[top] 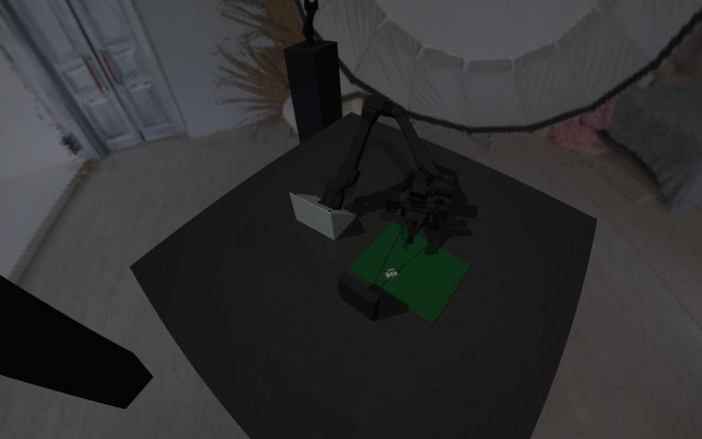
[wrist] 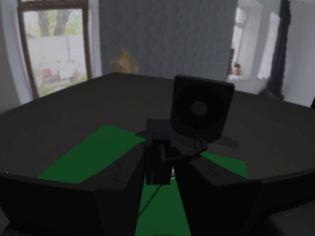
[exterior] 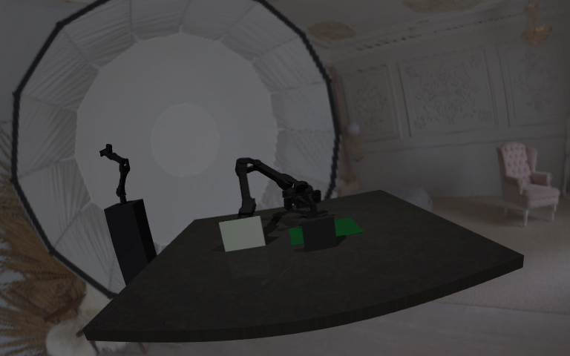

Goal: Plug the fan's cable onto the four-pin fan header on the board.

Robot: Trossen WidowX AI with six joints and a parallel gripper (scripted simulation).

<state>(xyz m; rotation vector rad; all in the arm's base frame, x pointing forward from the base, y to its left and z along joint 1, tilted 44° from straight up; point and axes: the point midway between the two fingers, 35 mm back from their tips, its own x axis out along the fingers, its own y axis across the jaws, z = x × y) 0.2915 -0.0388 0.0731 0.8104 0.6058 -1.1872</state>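
The green board lies flat. A small whitish part, apparently the fan header, sits on it near the fan; in the wrist view it is mostly hidden behind the plug. The dark square fan stands upright at the board's edge. My gripper is shut on the dark plug, above the board's arm-side part and apart from the header. The cable runs from the plug towards the fan. The plug's underside is hidden.
A pale wedge-shaped block stands beside the arm's base. A dark pedestal with another small arm stands behind the table. The scene is dim.
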